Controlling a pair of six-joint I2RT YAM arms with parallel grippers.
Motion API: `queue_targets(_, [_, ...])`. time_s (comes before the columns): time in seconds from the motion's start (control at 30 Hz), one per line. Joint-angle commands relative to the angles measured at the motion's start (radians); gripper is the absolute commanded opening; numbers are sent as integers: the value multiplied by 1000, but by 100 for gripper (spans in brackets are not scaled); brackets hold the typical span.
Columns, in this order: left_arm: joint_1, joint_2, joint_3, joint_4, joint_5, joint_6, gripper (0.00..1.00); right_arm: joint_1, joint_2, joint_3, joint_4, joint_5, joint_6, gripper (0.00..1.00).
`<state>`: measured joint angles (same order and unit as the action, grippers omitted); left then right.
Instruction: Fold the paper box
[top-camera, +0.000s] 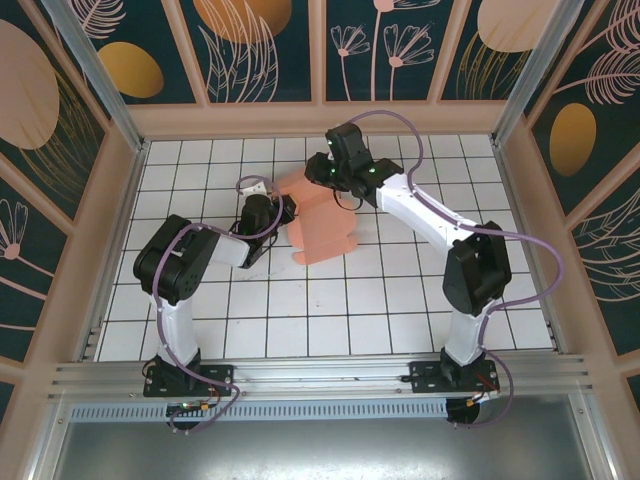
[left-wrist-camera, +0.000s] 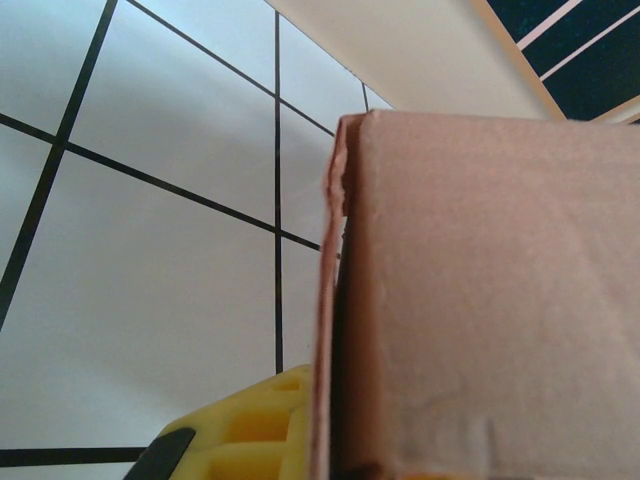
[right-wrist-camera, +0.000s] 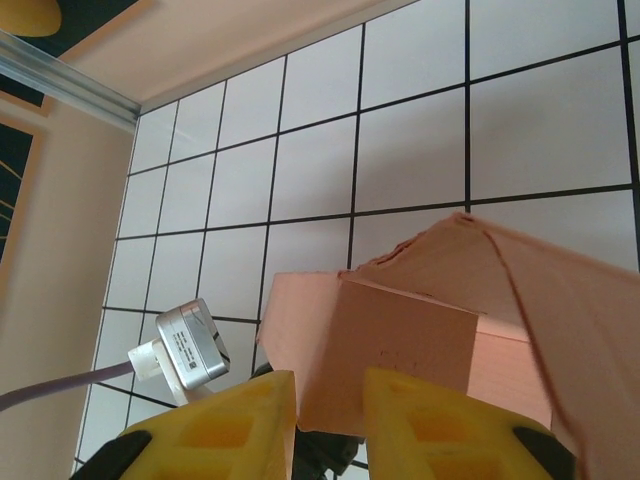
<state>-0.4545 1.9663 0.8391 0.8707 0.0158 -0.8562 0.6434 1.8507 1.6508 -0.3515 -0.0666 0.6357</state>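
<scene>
Reaching in from both sides, the arms meet at the paper box (top-camera: 322, 225), which lies partly folded on the white tiled worktop (top-camera: 330, 310). The left arm doubles back at its elbow and runs its forearm level toward the box's left edge, where the left gripper (top-camera: 272, 215) sits against the card. The right arm stretches long and slanted over the box's right side, with the right gripper (top-camera: 322, 180) at its far corner.

The right wrist view shows raised panels meeting in a creased peak (right-wrist-camera: 462, 222). It also shows the right gripper (right-wrist-camera: 330, 400) with its yellow fingers (right-wrist-camera: 235, 425) parted by a narrow gap, a card panel (right-wrist-camera: 400, 340) hanging just above that gap and clamped by neither. Left of the box there, the left arm's wrist camera (right-wrist-camera: 185, 345) shows with its cable.

In the left wrist view a doubled card corner (left-wrist-camera: 480, 300) stands upright and close, with one yellow finger (left-wrist-camera: 245, 430) just beside its edge. Whether that pair is closed I cannot tell.

Bare tiles lie open on the box's near side, and the back wall (top-camera: 320, 120) stands close beyond it.
</scene>
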Motion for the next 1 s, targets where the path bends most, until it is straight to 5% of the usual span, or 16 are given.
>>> queue_targets(0.0, [-2, -18, -3, 37, -5, 21, 0, -7, 29, 54, -35, -16, 31, 23])
queue_targets(0.37, [-3, -18, 0, 28, -9, 21, 0, -8, 15, 49, -29, 0, 43, 2])
queue_targets(0.63, [-2, -24, 2, 14, -8, 16, 0, -7, -32, 15, 26, -7, -14, 34])
queue_targets(0.97, [-2, -61, 20, -71, 9, 105, 0, -51, -323, -229, 152, 73, -171, 48])
